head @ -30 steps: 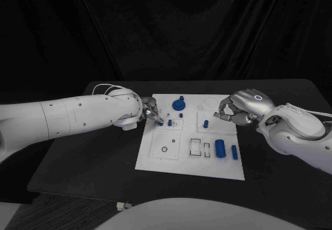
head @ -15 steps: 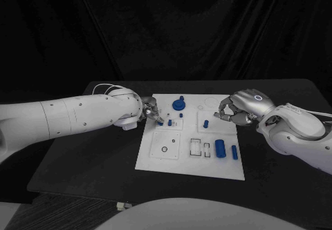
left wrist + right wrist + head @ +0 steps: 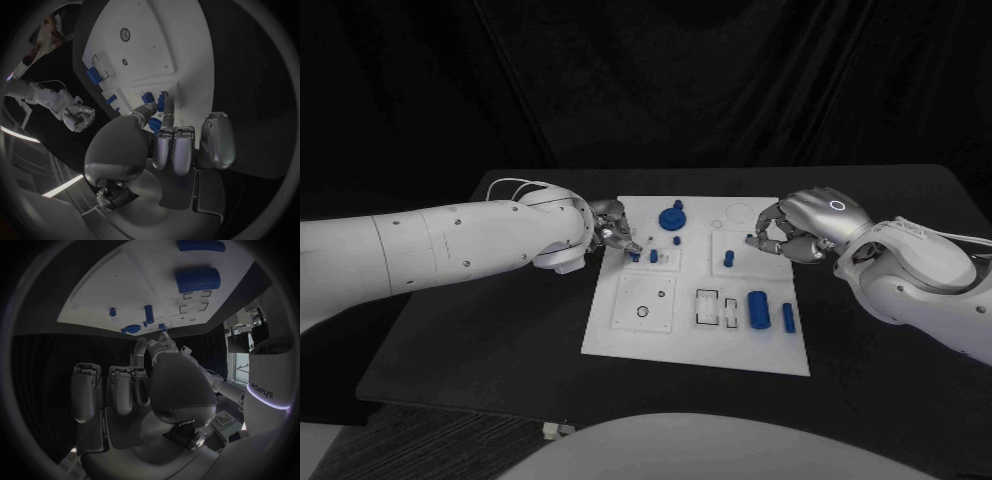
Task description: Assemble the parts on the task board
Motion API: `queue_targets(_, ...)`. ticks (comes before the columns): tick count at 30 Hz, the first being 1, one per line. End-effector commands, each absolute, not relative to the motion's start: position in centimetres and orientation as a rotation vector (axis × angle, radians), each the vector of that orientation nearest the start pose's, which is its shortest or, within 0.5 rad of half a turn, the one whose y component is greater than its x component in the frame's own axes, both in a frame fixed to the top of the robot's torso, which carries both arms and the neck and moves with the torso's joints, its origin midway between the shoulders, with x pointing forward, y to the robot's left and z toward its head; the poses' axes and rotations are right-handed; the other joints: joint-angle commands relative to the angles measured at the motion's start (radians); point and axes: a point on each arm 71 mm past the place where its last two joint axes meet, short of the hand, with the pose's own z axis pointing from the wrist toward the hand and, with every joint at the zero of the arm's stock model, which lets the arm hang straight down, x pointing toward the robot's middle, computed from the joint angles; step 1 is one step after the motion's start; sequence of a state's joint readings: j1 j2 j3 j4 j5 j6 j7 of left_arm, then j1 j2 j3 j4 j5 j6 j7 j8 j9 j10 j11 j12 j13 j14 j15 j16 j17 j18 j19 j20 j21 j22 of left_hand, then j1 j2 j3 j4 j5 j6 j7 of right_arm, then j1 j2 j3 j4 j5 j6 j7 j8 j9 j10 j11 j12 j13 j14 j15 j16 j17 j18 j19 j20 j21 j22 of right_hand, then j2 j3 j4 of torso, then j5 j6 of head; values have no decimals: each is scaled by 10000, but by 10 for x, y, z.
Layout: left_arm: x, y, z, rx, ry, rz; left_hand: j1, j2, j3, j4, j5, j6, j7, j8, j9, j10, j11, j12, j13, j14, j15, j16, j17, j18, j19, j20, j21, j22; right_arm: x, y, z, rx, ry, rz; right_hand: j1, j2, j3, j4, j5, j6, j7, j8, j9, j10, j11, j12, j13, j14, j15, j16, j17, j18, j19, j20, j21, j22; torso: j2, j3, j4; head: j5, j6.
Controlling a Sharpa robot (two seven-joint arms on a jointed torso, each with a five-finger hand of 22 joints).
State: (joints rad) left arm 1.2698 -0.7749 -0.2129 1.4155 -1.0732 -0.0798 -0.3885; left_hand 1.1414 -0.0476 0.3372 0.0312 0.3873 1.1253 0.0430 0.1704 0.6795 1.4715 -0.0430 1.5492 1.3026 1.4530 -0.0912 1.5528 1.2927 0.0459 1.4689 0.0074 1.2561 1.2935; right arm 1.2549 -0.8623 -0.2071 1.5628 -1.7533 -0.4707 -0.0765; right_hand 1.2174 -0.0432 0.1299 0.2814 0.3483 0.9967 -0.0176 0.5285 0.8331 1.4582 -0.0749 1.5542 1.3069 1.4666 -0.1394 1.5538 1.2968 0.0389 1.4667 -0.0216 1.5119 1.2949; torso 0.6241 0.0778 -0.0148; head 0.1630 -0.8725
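Note:
The white task board (image 3: 625,335) lies mid-table. My left hand (image 3: 612,232) reaches over the board's left edge, its thumb and a finger pinching a small blue part (image 3: 635,257) low over the board; the left wrist view shows that part (image 3: 160,103) between the fingertips. A short blue peg (image 3: 653,256) stands just beside it. My right hand (image 3: 792,227) hovers over the board's far right edge with its fingers curled in and nothing seen in them. A blue peg (image 3: 728,258) stands near it.
A round blue knobbed part (image 3: 675,215) sits at the board's far middle, with a tiny peg (image 3: 678,240) before it. A thick blue cylinder (image 3: 757,309) and a slim blue bar (image 3: 789,318) lie at the near right, beside rectangular slots (image 3: 708,305). A black ring (image 3: 642,311) marks the near left.
My left forearm has shifted slightly, while its hand stays at the same spot on the board. The right hand and the parts have not moved.

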Motion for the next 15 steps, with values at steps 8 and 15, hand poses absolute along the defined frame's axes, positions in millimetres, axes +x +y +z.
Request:
queue_targets(8, 492, 219, -245, -2033, 21499, -4509, 241, -4, 942, -345, 456, -69, -152, 131, 207, 966, -69, 157, 2647, 1121, -126, -26, 2559, 194, -18, 10, -157, 1890, 459, -194, -205, -4792, 15068, 5458, 236, 54, 367, 42, 115, -8, 30, -143, 133, 1126, -7, 166, 2639, 973, -12, 37, 2401, -160, 568, -32, -241, 2452, -5, -4, 2, 45, -2)
queue_targets(15, 494, 221, -247, -2036, 21568, -4438, 225, 7, 940, -328, 421, -91, -148, 123, 211, 953, -62, 126, 2629, 1114, -120, -53, 2530, 197, -23, 14, -176, 1886, 459, -194, -206, -4791, 15092, 5458, 236, 54, 367, 42, 115, -8, 30, -143, 133, 1126, -7, 166, 2639, 973, -12, 37, 2401, -160, 568, -32, -241, 2452, -8, -1, 0, 35, -2)
